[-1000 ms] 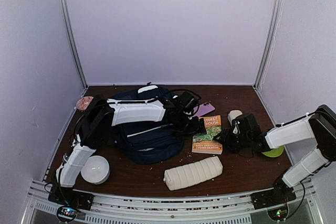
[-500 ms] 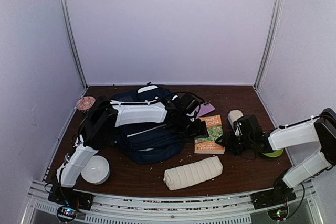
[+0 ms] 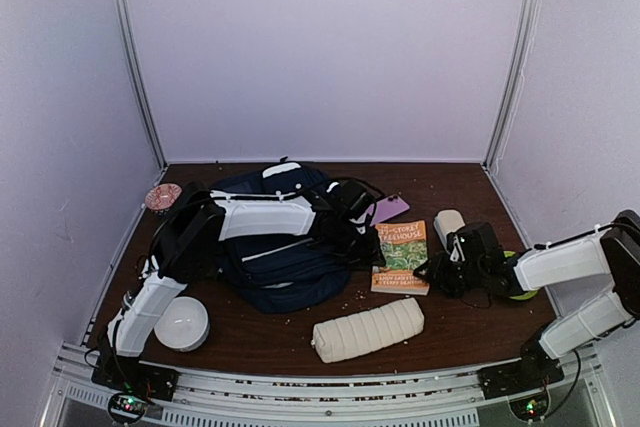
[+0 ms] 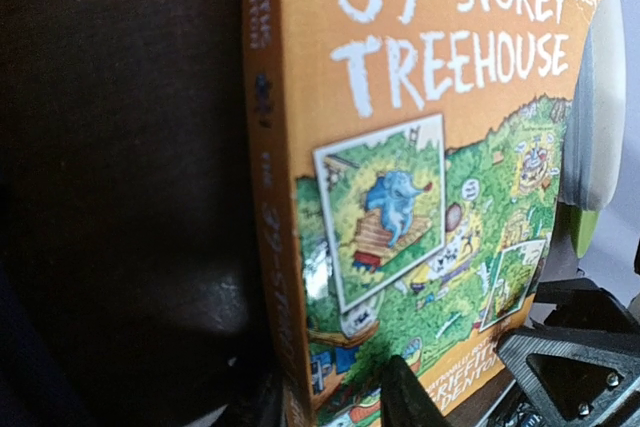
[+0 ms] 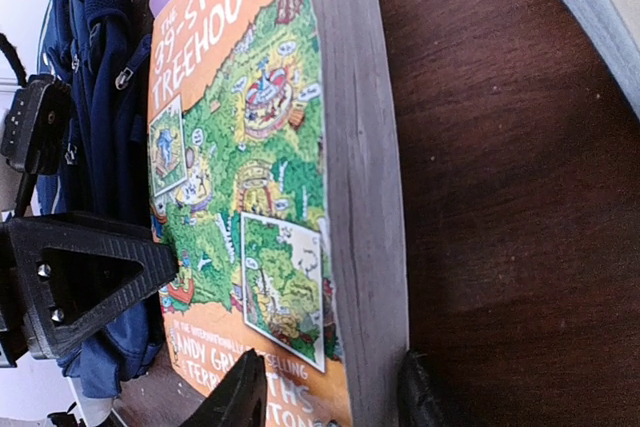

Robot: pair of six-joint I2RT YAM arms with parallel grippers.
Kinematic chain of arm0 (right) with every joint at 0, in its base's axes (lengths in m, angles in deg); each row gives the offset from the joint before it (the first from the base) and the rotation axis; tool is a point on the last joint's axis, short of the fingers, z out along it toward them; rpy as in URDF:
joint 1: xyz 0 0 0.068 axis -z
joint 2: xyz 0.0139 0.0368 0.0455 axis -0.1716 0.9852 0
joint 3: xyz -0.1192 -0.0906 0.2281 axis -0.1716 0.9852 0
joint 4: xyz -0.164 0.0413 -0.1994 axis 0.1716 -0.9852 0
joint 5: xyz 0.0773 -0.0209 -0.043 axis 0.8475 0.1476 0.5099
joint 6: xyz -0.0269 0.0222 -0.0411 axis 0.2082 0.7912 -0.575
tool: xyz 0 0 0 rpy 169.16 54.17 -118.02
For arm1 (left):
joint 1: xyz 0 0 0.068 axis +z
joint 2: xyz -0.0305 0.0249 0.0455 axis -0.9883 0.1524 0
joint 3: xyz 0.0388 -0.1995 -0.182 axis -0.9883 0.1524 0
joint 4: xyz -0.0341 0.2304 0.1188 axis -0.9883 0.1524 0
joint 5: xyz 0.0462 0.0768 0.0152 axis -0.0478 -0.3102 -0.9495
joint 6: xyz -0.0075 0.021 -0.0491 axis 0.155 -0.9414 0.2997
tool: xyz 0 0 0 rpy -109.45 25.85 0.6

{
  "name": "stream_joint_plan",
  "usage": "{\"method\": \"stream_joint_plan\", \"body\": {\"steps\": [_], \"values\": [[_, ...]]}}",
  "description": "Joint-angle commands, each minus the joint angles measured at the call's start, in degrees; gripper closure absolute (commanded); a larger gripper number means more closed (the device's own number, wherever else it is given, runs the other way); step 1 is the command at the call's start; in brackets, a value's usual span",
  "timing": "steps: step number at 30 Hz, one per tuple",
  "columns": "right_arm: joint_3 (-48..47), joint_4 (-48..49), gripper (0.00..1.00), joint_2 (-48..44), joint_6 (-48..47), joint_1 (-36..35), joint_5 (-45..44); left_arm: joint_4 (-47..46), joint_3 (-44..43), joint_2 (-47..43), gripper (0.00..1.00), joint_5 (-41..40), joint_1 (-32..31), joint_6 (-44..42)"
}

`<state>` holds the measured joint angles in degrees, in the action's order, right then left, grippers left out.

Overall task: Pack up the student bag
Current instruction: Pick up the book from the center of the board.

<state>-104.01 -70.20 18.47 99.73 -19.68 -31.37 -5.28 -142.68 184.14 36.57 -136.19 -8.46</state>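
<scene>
One large dark navy fabric student bag with white trim (image 3: 280, 282) lay slumped on the dark brown wooden counter (image 3: 470, 332), left of centre, partly under the left arm. Near its right side an orange paperback book titled "39-Storey Treehouse" (image 3: 402, 259) lay flat, cover up. The left gripper (image 4: 330, 402) straddled the book's spine edge and the right gripper (image 5: 328, 395) straddled its page edge, each with jaws partly parted. Whether either actually pinched the book, I could not tell.

The step in hand looked like a two-sided lift of the book toward the bag. To do it well, both grippers needed a square bite and an even rise, so the book neither twisted nor fanned. The bag's mouth also wanted finding first, as no opening showed from above. A white ribbed cylindrical pouch (image 3: 368, 329) lay near the front edge.
</scene>
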Motion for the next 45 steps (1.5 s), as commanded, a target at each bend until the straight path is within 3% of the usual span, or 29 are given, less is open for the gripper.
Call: {"method": "stream_joint_plan", "body": {"steps": [1, 9, 23, 32, 35, 45], "values": [[-0.78, 2.39, 0.56, -1.9, -2.19, 0.39, 4.46, -2.57, 1.22, 0.06, 0.69, 3.27, -1.55, -1.4], [-3.09, 3.7, 0.61, -2.53, -1.2, 1.0, 9.12, -2.39, 0.89, 0.27, 0.75, 3.45, -1.37, -1.93], [-2.11, 16.19, 0.73, -0.47, 9.37, 1.0, 13.96, -2.33, 0.16, 0.71, 0.82, 3.96, -1.37, -2.59], [-2.51, 11.57, 0.93, -1.3, 7.91, 1.0, 12.39, -2.22, 1.23, -1.6, 0.84, 2.4, -1.07, -3.45], [-2.73, 4.92, 1.0, -4.5, 5.26, 1.0, 9.89, -2.42, 2.79, -4.35, 0.8, 1.06, -0.32, -3.95], [-9.59, -15.11, 1.0, -19.51, -5.12, 0.98, 2.94, -1.61, 5.61, -14.44, 0.5, -3.77, 1.33, -7.58]]}}
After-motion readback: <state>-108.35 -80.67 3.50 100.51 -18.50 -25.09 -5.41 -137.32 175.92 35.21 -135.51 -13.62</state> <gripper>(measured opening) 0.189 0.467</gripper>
